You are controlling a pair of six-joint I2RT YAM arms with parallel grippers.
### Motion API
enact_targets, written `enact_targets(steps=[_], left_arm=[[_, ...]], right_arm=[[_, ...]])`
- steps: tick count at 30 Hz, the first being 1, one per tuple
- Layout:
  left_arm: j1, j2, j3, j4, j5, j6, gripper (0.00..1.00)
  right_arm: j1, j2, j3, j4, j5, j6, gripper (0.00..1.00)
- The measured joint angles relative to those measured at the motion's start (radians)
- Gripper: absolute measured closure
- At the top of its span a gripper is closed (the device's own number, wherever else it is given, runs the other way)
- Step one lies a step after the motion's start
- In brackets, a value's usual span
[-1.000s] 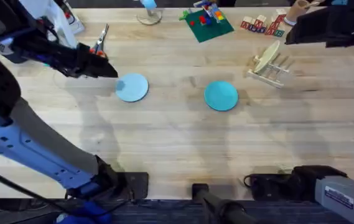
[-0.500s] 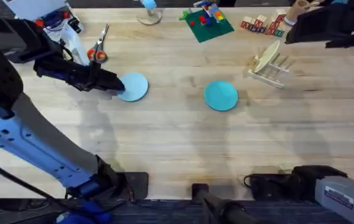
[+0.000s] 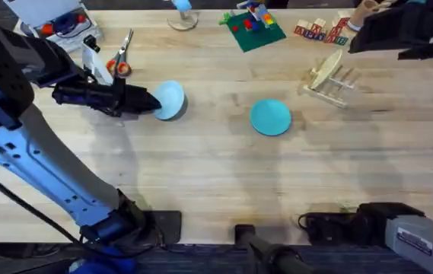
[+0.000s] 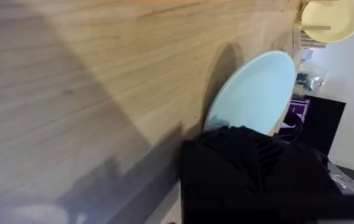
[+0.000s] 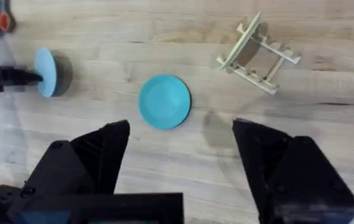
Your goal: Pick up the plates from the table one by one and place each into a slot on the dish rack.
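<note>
While the left gripper (image 3: 154,103) pinches one edge of the pale blue plate (image 3: 170,100), that plate is tipped up off the table (image 3: 201,175), standing nearly on its rim; the left wrist view shows the black fingers (image 4: 245,155) closed on its near edge. Just behind the arm lie orange-handled scissors (image 3: 122,55), close to the gripper but apart from it. The teal plate (image 3: 270,117) lies flat near the middle of the table, well apart from the lifted one, with bare wood between them. Off to the right stands the dish rack (image 3: 330,80), a cream plate (image 3: 326,69) leaning in its pegs. Behind it sit coloured blocks (image 3: 319,31) and a green board with toy pieces (image 3: 253,27). The right gripper (image 5: 180,165) hangs high above the table, its fingers spread wide and holding nothing.
</note>
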Motion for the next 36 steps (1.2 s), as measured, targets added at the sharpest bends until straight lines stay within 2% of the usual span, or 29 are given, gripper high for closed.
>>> enact_targets(steps=[14, 18, 25, 36], left_arm=[[0.000, 0.000, 0.000, 0.000, 0.000, 0.000, 0.960], [0.000, 0.000, 0.000, 0.000, 0.000, 0.000, 0.960], [0.000, 0.000, 0.000, 0.000, 0.000, 0.000, 0.961], [0.000, 0.000, 0.000, 0.000, 0.000, 0.000, 0.961]], right_arm=[[0.000, 0.000, 0.000, 0.003, -0.001, 0.017, 0.005], [0.007, 0.000, 0.000, 0.055, -0.041, 0.025, 0.005], [0.183, 0.033, 0.002, 0.208, -0.101, 0.069, 0.005], [0.435, 0.270, 0.004, 0.283, -0.120, 0.196, 0.006]])
